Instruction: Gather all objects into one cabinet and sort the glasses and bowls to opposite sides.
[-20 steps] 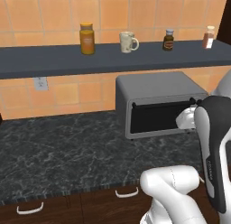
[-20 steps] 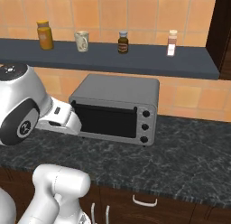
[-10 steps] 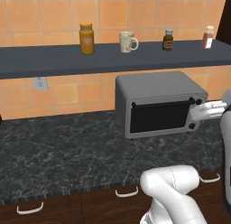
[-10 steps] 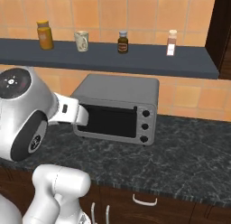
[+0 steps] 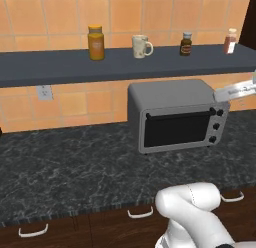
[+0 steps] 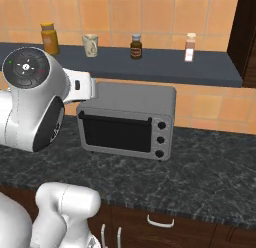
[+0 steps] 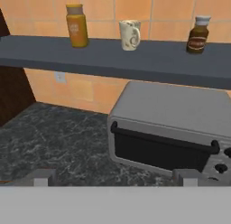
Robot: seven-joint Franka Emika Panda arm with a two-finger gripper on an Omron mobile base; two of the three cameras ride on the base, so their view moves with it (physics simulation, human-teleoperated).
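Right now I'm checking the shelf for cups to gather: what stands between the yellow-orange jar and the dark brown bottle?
One cream mug stands between the yellow-orange jar and the dark brown bottle on the shelf, as the left base view shows.

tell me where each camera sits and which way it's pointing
Left base view: behind the arm on its left, facing the toaster oven and shelf; white arm base at lower right.
Right base view: behind on its right, same toaster oven; arm at left.
Hand view: on the hand, facing the oven; finger tips at bottom.
All share the cream cup.

A kitchen — toaster oven (image 5: 177,115), granite counter (image 5: 70,167), tiled wall (image 5: 60,12).
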